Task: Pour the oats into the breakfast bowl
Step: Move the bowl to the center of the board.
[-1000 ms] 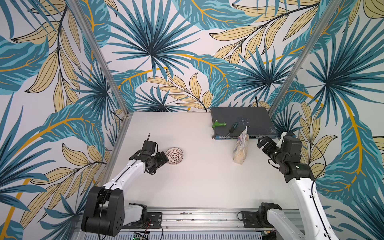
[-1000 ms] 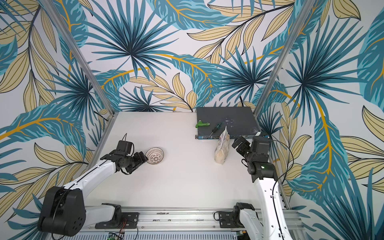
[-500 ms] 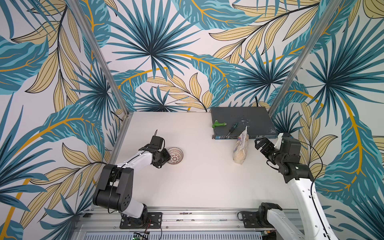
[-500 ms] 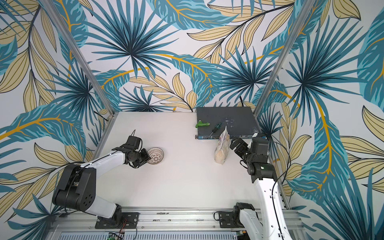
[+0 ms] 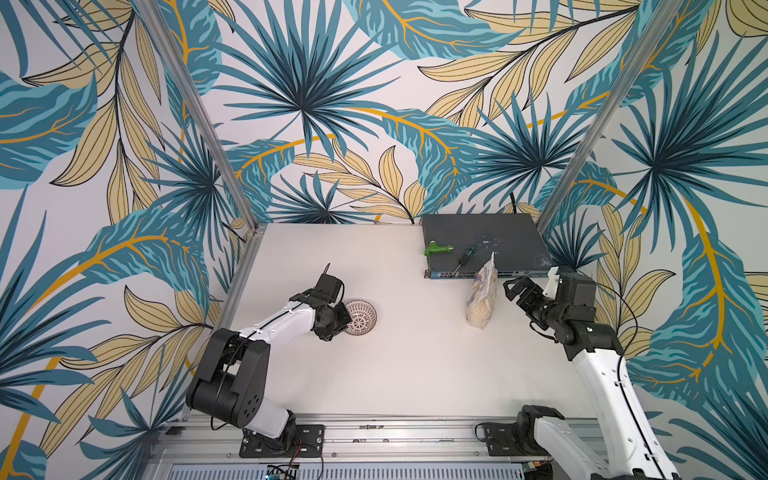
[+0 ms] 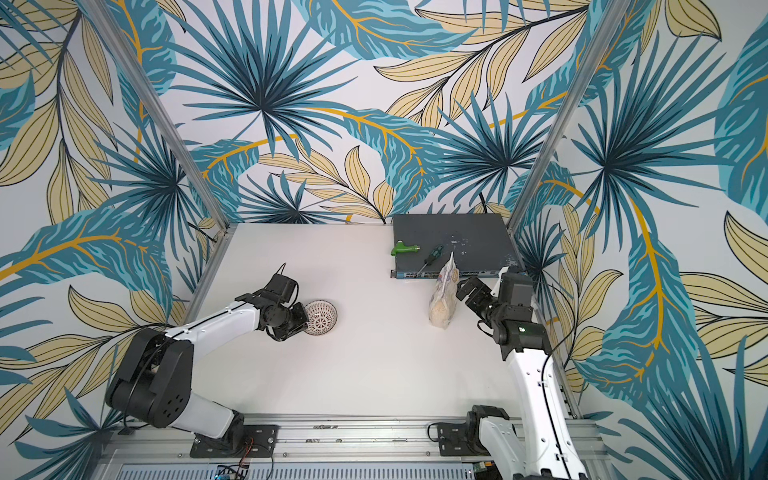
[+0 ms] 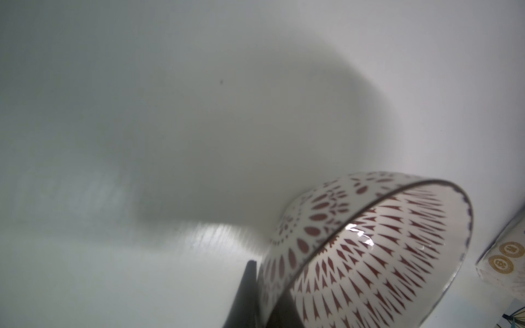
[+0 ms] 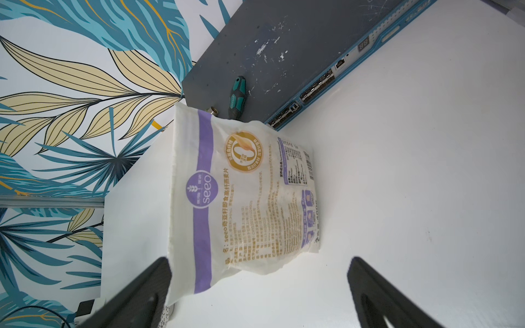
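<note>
As the left gripper [image 5: 348,321] pinches the bowl [image 5: 363,318], oats [image 5: 478,313] fill the bag's [image 5: 484,286] base.

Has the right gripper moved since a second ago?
Yes: the right gripper has edged closer to the oats bag, which stands unmoved before the dark switch box.

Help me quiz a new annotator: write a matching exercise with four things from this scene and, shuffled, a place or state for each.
1. breakfast bowl
2. oats bag
3. green tool
4. right gripper

A. jaws wide open, near the bag
B. lying on the dark network switch
C. rim pinched by the left gripper
D. on the table, at the switch's front edge

Pairs: 1-C, 2-D, 3-B, 4-A
</note>
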Available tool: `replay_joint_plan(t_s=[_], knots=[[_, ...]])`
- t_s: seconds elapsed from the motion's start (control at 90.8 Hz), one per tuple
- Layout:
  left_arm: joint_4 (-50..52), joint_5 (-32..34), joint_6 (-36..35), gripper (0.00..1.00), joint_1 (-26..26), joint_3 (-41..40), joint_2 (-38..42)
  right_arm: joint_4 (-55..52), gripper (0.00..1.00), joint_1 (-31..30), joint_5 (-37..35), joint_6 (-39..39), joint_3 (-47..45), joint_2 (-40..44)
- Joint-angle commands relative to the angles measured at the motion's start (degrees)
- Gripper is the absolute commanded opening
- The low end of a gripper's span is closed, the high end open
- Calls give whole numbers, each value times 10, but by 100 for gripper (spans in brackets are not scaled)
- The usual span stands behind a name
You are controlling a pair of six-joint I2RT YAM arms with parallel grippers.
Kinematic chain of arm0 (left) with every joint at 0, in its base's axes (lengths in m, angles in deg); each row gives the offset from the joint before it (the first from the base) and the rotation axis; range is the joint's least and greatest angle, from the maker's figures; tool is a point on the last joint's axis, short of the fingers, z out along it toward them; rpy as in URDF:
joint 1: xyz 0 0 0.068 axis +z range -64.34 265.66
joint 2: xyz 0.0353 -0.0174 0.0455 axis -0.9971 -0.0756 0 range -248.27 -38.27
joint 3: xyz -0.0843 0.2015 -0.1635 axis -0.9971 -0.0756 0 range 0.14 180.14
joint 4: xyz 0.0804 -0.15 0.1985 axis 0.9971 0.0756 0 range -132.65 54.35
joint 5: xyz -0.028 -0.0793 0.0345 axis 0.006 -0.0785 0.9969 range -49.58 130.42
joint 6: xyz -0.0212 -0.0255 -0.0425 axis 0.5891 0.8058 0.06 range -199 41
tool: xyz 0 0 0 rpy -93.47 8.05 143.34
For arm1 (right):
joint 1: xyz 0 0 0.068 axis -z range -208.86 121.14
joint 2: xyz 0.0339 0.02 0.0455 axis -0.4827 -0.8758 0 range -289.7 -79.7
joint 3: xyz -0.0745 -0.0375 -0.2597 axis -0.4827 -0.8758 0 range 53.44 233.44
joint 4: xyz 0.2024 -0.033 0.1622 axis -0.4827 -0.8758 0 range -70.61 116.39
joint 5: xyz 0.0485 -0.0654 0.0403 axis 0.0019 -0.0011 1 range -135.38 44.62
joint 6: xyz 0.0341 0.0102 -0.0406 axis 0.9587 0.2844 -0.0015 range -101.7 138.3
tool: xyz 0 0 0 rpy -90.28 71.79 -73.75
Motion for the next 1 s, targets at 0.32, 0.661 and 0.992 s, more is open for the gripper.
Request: replay_joint_plan(t_s=[0.32,0.661,0.992], knots=[[23,2,94,2,-181,44,-4,-34,100,-3,48,-32,52,-45],[67,16,93,4,-259,85,-55,-63,100,-59,-5,-60,118,-151],[83,13,83,34,-265,81,-49,-67,94,-97,-81,-83,170,-226]])
